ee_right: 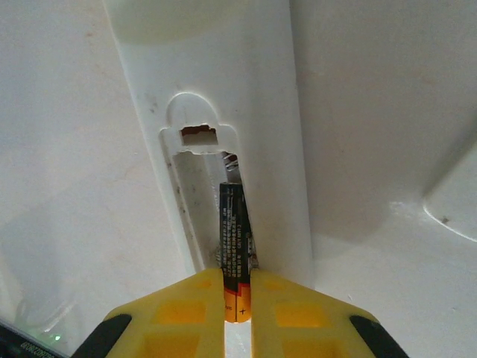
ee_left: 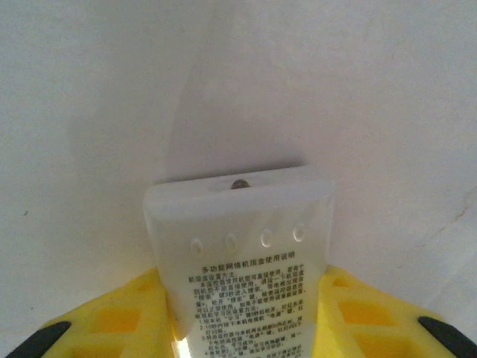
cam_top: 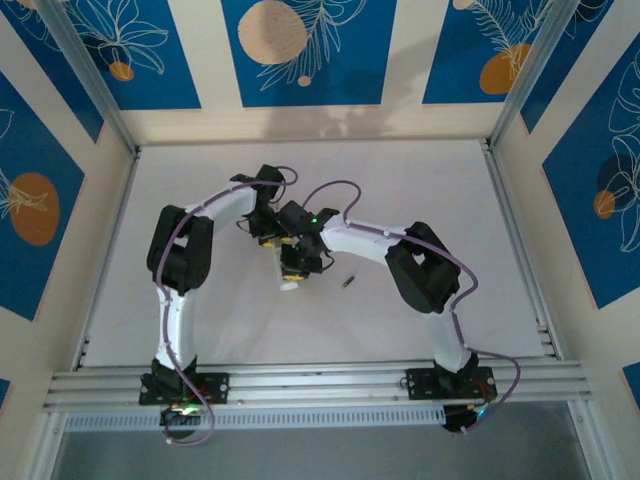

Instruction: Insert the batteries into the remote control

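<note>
**Right tool (ee_right: 238, 302) is seating a pinched battery (ee_right: 233, 224) in the bay (ee_right: 195, 209) of the remote control (ee_right: 268, 134).**
Left tool (ee_left: 246, 317) is clamping the remote control; keeping the battery parallel should avoid jamming.

- The remote control (ee_left: 238, 246) sits between the fingers of the left gripper (ee_left: 250, 317), one finger on each long side, with its end reaching out beyond the fingertips
- Remote and both grippers are together near the middle of the table (cam_top: 430, 180), where the two arms meet
- The right gripper (ee_right: 237, 294) is at the near end of the remote's open compartment (ee_right: 195, 216)
- One battery (ee_right: 234, 231) lies lengthwise in that compartment, along its right wall, its near end clamped between the right gripper's fingers
- A second battery (cam_top: 348, 282) lies on the table to the right of the remote and the grippers, near them but touching none
</note>
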Controlling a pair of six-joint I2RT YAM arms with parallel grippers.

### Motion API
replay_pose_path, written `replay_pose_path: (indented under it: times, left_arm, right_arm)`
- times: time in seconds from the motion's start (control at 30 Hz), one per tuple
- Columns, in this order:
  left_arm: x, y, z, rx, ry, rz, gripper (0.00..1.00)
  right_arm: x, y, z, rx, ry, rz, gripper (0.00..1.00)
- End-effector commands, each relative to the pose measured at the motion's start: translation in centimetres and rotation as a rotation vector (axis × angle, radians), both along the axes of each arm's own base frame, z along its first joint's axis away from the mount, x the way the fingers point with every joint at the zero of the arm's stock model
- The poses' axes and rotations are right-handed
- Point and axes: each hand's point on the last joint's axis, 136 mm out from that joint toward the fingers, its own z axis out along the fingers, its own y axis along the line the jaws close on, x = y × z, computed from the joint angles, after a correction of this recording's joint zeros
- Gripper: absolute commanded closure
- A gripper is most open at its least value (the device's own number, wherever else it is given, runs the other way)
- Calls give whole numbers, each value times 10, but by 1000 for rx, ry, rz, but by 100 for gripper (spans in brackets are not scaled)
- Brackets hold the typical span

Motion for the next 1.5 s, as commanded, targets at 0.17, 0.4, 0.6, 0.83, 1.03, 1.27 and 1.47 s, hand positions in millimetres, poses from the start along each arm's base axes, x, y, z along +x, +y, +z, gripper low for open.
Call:
replay_pose_path:
  times: [0.17, 0.4, 0.6, 0.83, 1.03, 1.27, 1.47]
  left_arm:
    - [-9, -14, -16, -14, 28, -25, 78]
    - [-11, -22, -12, -42, 26, -29, 78]
    - [-14, -26, -14, -53, 36, -34, 78]
    - [-16, -23, -19, -27, 54, -34, 78]
    - [-17, -20, -19, -13, 53, -36, 78]
    - [-16, -21, -20, -16, 54, -36, 78]
    - [-17, -20, -23, -13, 61, -32, 78]
  right_arm:
    - [20, -41, -23, -257, -114, -48, 91]
    - [26, -42, -23, -270, -134, -66, 91]
    - [42, -44, -22, -295, -191, -52, 91]
    - [34, -39, -42, -315, -184, 6, 90]
    - [35, -49, -52, -398, -223, 40, 90]
    - [46, -37, -59, -363, -236, 45, 90]
    - [33, -27, -67, -366, -228, 41, 90]
